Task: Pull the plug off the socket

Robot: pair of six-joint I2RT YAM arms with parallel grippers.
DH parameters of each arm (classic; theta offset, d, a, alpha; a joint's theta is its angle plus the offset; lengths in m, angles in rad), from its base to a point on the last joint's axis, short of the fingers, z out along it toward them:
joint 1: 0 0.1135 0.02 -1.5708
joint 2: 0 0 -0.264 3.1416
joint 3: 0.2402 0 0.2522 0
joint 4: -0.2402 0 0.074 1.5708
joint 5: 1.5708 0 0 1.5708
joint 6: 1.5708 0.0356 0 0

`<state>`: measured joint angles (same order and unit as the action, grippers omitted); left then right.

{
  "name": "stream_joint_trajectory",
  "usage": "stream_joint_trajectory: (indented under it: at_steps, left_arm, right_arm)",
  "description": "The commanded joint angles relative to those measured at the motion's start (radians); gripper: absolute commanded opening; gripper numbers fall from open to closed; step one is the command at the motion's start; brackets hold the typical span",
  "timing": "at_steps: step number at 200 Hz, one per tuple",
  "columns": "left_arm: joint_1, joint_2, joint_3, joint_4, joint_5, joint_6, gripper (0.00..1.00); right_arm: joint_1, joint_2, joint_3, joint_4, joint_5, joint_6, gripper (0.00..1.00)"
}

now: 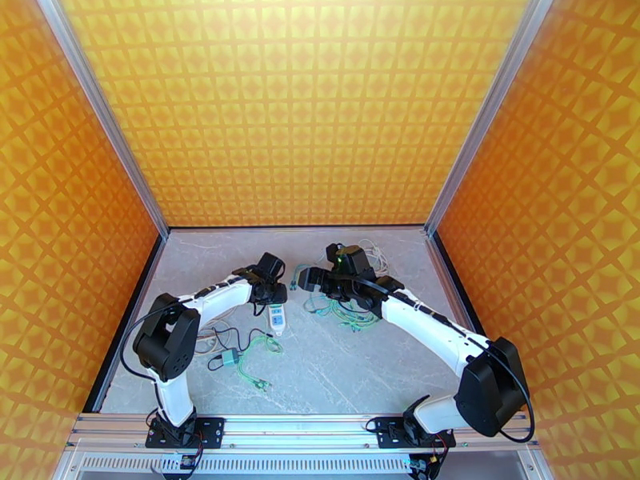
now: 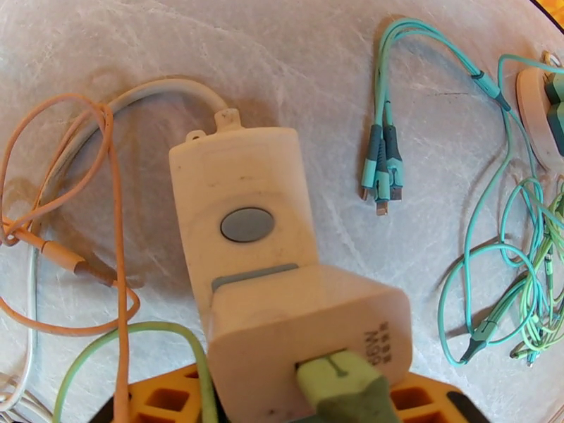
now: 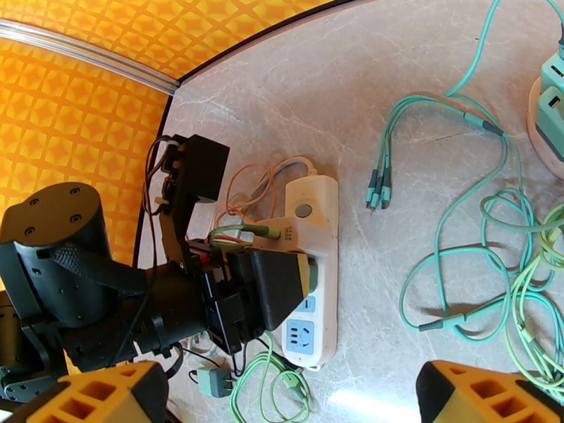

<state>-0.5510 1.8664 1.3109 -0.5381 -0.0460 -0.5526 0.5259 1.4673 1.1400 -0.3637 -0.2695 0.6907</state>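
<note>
You cannot tell if your left claw point(image 2: 296, 410), flanking the plug point(image 2: 310, 326) at six o'clock on the power strip point(image 2: 240, 185), grips it; it looks rigid and slick, so pinch its flat sides; right claw point(image 3: 289, 400) gapes empty.

Readable printed lettering on plug point(image 2: 282, 311)

Marble-look table point(image 1: 360, 370) with power strip point(image 1: 276, 318), cables point(image 1: 352, 318)

**Both arms reaching inward, hands close together at mid-field**

Left arm point(image 1: 210, 298) bent at the elbow, forearm angled up and right. Left hand point(image 1: 273, 295) tipped downward, orange fingers point(image 2: 163, 399) partly apart; whether they are pressing is unclear. Right arm point(image 1: 428, 323) stretched leftward. Right hand point(image 1: 310, 278) raised, jaws spread fully wide.
</note>
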Motion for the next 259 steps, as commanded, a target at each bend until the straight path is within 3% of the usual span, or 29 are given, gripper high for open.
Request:
stream_joint_trajectory:
  at_steps: [1,57,110,188,221,236,259]
  left_arm:
    - [-0.007,0.009,-0.012,-0.024,-0.017,0.045,0.41]
    - [-0.015,-0.056,-0.096,-0.009,0.005,0.172,0.39]
    - [-0.017,-0.086,-0.126,0.004,0.079,0.235,0.4]
    - [-0.027,-0.125,-0.144,-0.013,0.092,0.221,0.57]
    - [-0.034,-0.124,-0.162,-0.003,0.087,0.209,0.48]
    - [-0.033,-0.127,-0.174,0.013,0.086,0.206,0.34]
    - [-0.034,-0.123,-0.18,0.013,0.086,0.208,0.37]
  right_arm:
    - [-0.014,0.031,0.026,-0.015,0.006,-0.014,0.98]
    - [-0.035,0.137,0.044,0.084,-0.109,0.01,0.92]
    - [-0.037,0.289,0.063,0.222,-0.283,0.078,0.7]
    - [-0.037,0.406,0.113,0.243,-0.343,0.087,0.7]
    - [-0.037,0.444,0.132,0.244,-0.365,0.088,0.68]
    - [-0.037,0.466,0.142,0.255,-0.384,0.095,0.64]
    - [-0.036,0.497,0.159,0.258,-0.397,0.101,0.63]
